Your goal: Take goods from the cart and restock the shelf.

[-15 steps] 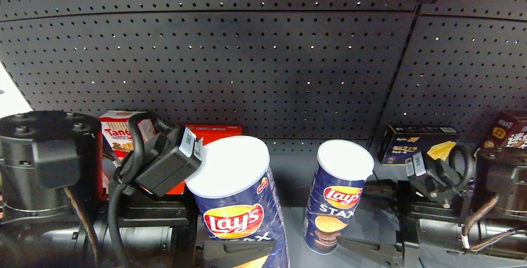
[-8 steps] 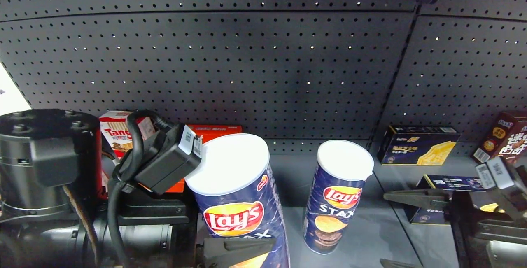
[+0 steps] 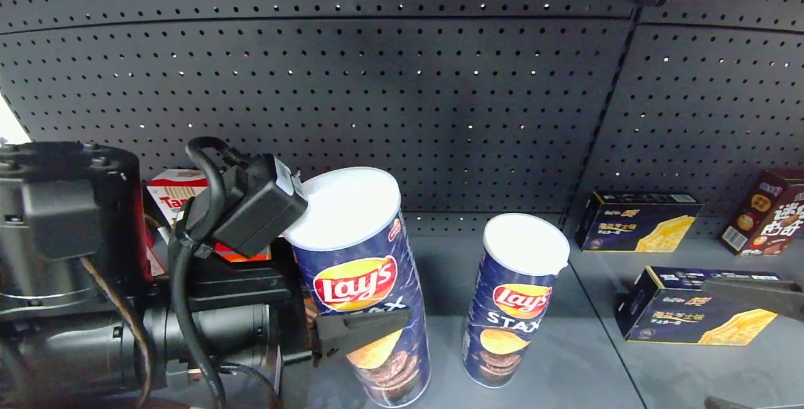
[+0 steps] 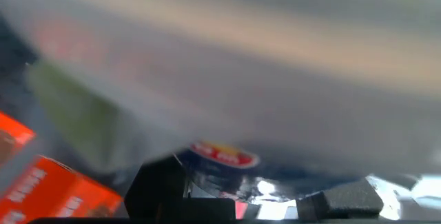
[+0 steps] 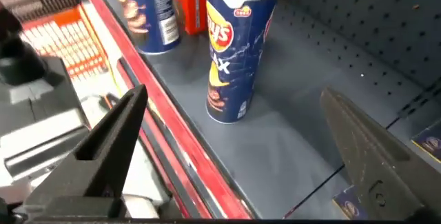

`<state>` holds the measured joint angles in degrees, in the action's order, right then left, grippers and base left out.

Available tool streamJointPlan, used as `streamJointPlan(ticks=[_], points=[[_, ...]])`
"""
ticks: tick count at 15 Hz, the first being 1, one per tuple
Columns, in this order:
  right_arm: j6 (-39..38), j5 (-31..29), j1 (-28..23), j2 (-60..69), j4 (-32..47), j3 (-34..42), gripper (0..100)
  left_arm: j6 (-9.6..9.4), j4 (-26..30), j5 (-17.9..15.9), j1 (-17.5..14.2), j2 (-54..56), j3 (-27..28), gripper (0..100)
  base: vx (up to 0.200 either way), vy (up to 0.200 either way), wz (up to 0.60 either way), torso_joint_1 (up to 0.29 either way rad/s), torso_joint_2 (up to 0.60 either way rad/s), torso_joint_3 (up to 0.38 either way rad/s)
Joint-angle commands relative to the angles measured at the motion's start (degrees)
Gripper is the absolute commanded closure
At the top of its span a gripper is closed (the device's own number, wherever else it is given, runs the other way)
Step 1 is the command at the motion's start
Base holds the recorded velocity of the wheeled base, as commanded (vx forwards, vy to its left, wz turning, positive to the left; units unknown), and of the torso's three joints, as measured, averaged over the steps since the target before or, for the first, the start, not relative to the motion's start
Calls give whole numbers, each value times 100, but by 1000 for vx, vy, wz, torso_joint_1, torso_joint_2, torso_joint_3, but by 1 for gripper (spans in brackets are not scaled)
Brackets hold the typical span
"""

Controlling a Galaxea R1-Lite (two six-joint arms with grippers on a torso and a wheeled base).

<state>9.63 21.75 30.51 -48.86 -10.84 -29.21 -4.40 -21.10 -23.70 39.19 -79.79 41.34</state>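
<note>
Left gripper (image 3: 370,327): partly closed on the held chip can (image 3: 361,283); one dark finger (image 3: 361,330) lies across the front of the can, low down
Held chip can: tall, blue, with a white lid; it leans a little and is on the left side of the shelf (image 3: 565,359); you cannot tell if its bottom touches the shelf
Second chip can (image 3: 518,299): the same kind, standing up straight on the shelf, near the held one but not touching it
Right gripper (image 5: 234,93): wide open with nothing in it; it is off to the right, apart from the second chip can
Back wall (image 3: 402,114): dark, with rows of small holes
Left side: a wafer box (image 3: 176,192) and an orange box (image 3: 242,252) sit behind the left arm
Right side: a dark box (image 3: 641,230) stands at the back, a flat dark box (image 3: 691,315) lies in front of it, and a brown box (image 3: 766,214) stands at the far right
</note>
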Motion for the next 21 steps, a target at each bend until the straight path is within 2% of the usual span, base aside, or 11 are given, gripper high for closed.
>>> streamJointPlan(ticks=[1,3,4,9,11,19,21], points=[[-40,-13,-10,272,-6,47,0,-175,537,50,-105,-2,436,100,0,0,0,0,0,0],[-40,-92,-2,254,47,29,0,-790,1064,50,-535,-46,788,100,0,0,0,0,0,0],[-31,-224,-2,263,108,29,0,-905,1222,14,-702,-151,973,100,0,0,0,0,0,0],[-40,-531,-2,351,117,144,0,-843,1179,-38,-641,-863,1720,100,0,0,0,0,0,0],[-40,-566,-2,404,117,223,0,-667,1214,-3,-527,-1153,2106,100,0,0,0,0,0,0],[-137,-575,-10,456,108,249,0,-650,1064,137,-386,-1883,2352,100,0,0,0,0,0,0],[-181,-575,-10,571,99,311,0,-456,1082,129,-377,-2120,2722,100,0,0,0,0,0,0]])
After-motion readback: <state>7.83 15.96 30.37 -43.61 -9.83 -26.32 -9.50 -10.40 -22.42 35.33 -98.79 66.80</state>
